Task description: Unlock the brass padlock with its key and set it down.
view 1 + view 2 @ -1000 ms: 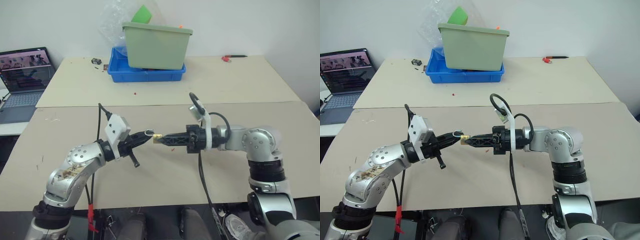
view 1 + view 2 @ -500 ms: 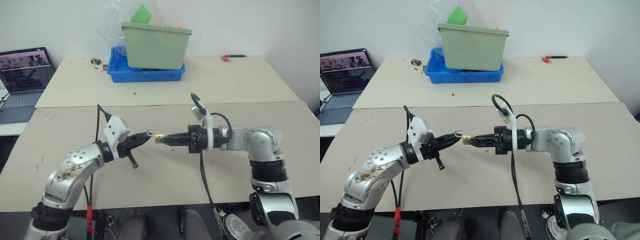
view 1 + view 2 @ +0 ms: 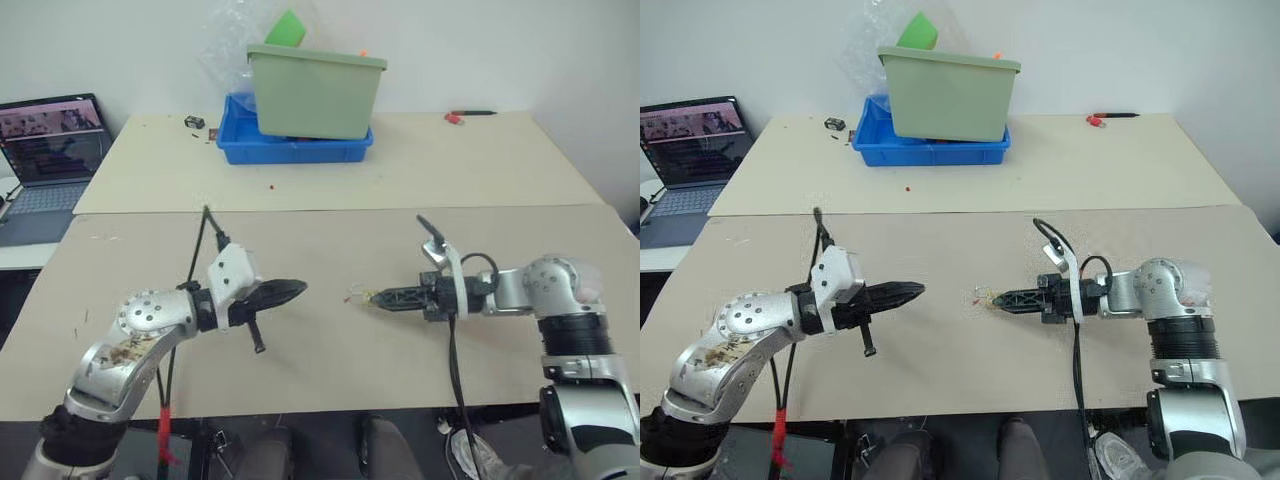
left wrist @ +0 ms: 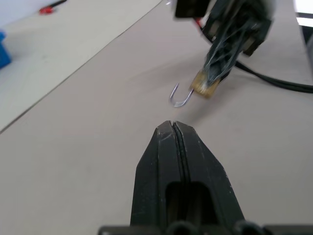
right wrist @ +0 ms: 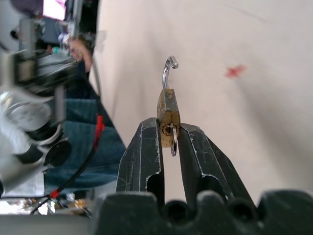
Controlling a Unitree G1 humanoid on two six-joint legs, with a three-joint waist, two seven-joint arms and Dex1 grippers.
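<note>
The brass padlock (image 5: 167,112) is clamped between the fingers of my right gripper (image 5: 168,126), which is shut on its body. Its silvery shackle (image 5: 168,71) stands open as a hook. A thin silvery key (image 5: 173,143) sits at the keyhole between the fingers. In the head views the padlock (image 3: 364,296) is held low over the tan table, right of the middle. My left gripper (image 3: 292,289) is shut and holds nothing. It points at the padlock (image 4: 205,87) from a hand's width to the left.
At the back stands a green bin (image 3: 315,95) on a blue tray (image 3: 290,150), with a small dark object (image 3: 195,122) to their left. A laptop (image 3: 50,150) sits at the far left. A red-tipped pen (image 3: 465,115) lies at the back right.
The two grippers have drawn apart. My right gripper has swung right and down toward the table with the padlock. My left gripper has pulled back from the shackle, which now hangs open.
</note>
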